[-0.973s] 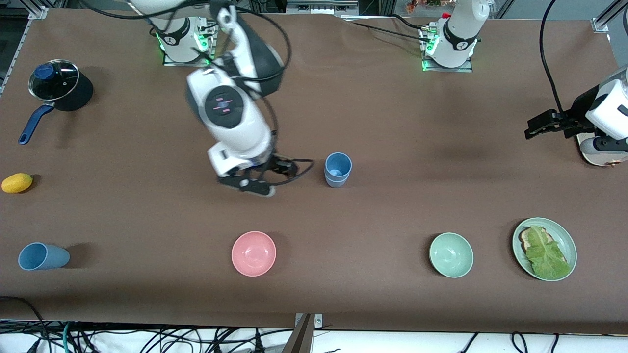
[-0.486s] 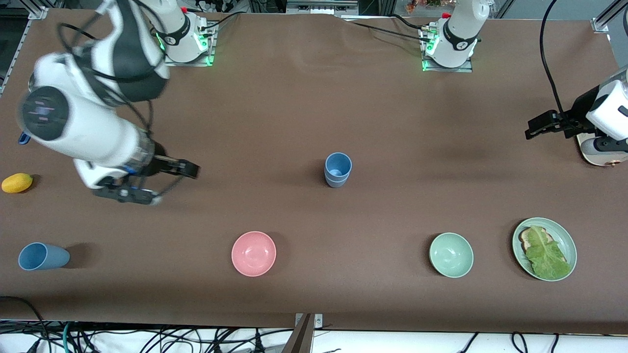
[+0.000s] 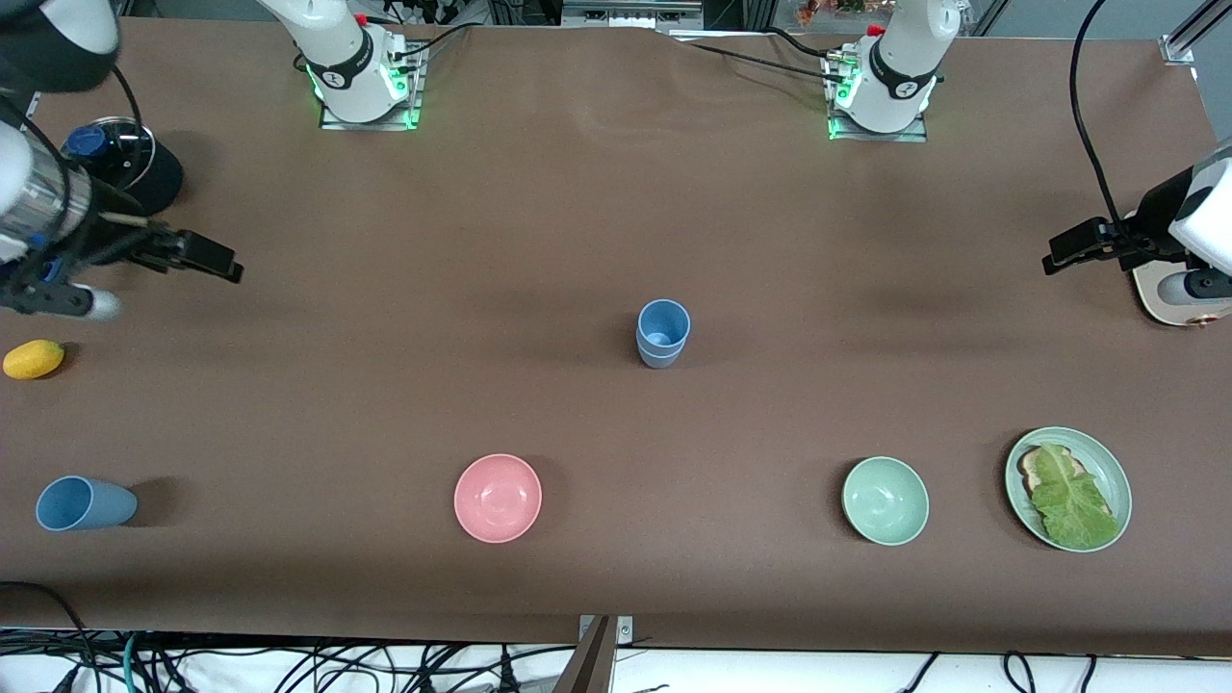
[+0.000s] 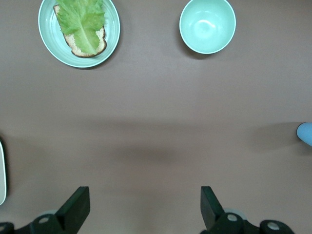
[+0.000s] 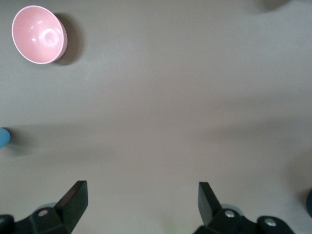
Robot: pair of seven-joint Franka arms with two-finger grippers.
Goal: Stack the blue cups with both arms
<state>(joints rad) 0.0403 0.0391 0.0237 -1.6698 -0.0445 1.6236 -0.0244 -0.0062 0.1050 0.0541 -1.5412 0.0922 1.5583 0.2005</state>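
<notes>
In the front view, two blue cups [image 3: 663, 333] stand nested upright at the middle of the bench [image 3: 616, 231], one inside the other, so the stacking step looks done for that pair. A third blue cup [image 3: 84, 503] stands upright near the front edge at the right arm's end of the bench, well apart from the stack; if it belongs to the task, the next move calls for the right arm to reach down to it, grasp it and carry it over to the stack. The right end effector [image 3: 144, 274] hangs over the bench between the lidded pot [image 3: 120, 166] and the lemon [image 3: 34, 358], jaws wide and empty. The left end effector [image 3: 1083, 245] waits over the bench's edge at the left arm's end, also wide open and empty. In the left wrist view, the open fingers [image 4: 78, 207] frame bare bench, with the mint-green bowl [image 4: 207, 25] and the plate [image 4: 79, 32] of lettuce toast in sight. In the right wrist view, the spread fingers [image 5: 73, 200] hold nothing, and the pink bowl [image 5: 38, 34] shows. Compared with a second ago, the right arm has swung away from beside the stack toward its own end, while the left has barely shifted.
</notes>
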